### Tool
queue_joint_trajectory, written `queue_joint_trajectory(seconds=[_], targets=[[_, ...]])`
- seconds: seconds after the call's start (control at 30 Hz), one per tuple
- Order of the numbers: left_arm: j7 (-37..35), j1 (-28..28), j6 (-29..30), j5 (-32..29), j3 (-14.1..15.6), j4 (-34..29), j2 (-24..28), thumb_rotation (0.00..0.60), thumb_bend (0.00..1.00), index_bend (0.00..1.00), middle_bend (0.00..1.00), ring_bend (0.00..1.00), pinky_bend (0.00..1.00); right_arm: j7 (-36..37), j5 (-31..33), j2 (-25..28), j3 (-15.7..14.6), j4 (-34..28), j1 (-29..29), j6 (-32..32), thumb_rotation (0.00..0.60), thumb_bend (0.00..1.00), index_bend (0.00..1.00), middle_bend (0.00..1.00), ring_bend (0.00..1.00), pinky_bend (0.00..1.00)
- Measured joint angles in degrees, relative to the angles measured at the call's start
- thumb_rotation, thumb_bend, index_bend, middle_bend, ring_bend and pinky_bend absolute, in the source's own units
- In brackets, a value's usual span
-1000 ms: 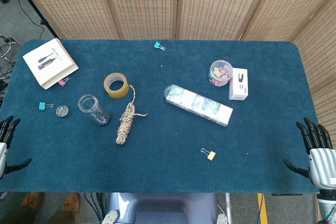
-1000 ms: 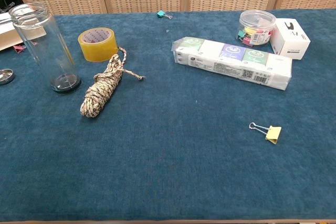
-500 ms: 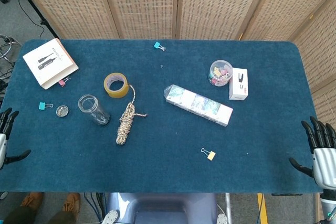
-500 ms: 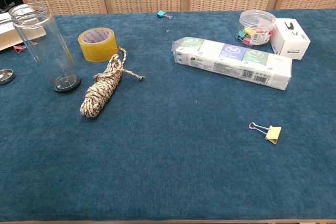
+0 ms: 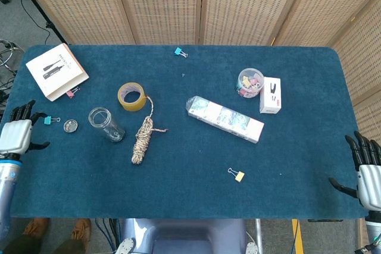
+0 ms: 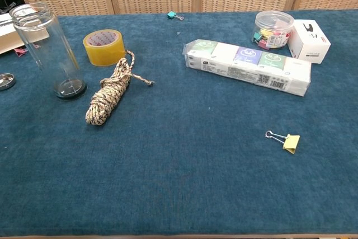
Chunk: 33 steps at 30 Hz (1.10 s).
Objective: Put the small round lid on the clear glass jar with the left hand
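Note:
The clear glass jar stands upright and uncovered on the left part of the blue table; the chest view shows the jar tall at its far left. The small round metal lid lies flat on the cloth just left of the jar, and the lid is cut by the chest view's left edge. My left hand hovers open at the table's left edge, a short way left of the lid, holding nothing. My right hand is open off the table's right front corner.
A tape roll and a coiled rope lie right of the jar. A teal binder clip sits between my left hand and the lid. A booklet, a long packet, a clip tub, a white box and a yellow clip lie farther off.
My left hand has come down from the front left edge and moved in toward the lid. My right hand has slid slightly outward. Jar and lid have not moved.

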Motion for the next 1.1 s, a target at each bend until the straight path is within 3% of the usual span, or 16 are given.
queue_joint_trajectory(seconds=[0.33,0.63,1.1], targets=[[-1.13,-4.16,-5.41,-3.18,-1.13,11.36,-8.63,0.6,0.27,0.37,0.0,0.0,0.0,1.84,1.08,0.16,0.0,0.61,0.47,-1.78,0.6,0.0,0.03,0.0,0.0,0.0],[-4.25,-6.59,-9.25,-2.81,-1.22,13.21,-10.01,0.6,0.31,0.41,0.0,0.0,0.0,1.81,1.16,0.17,-0.11,0.49,0.52,-2.05,0.6,0.0,0.03,0.0,0.0,0.0],[-1.3,-8.94,-11.13,-4.89,-2.23,16.31,-13.28,0.6,0.35,0.49,0.0,0.0,0.0,2.17,1.98,0.37,-0.13,0.73,0.75,-3.2,0.6,0.0,0.03,0.0,0.0,0.0]])
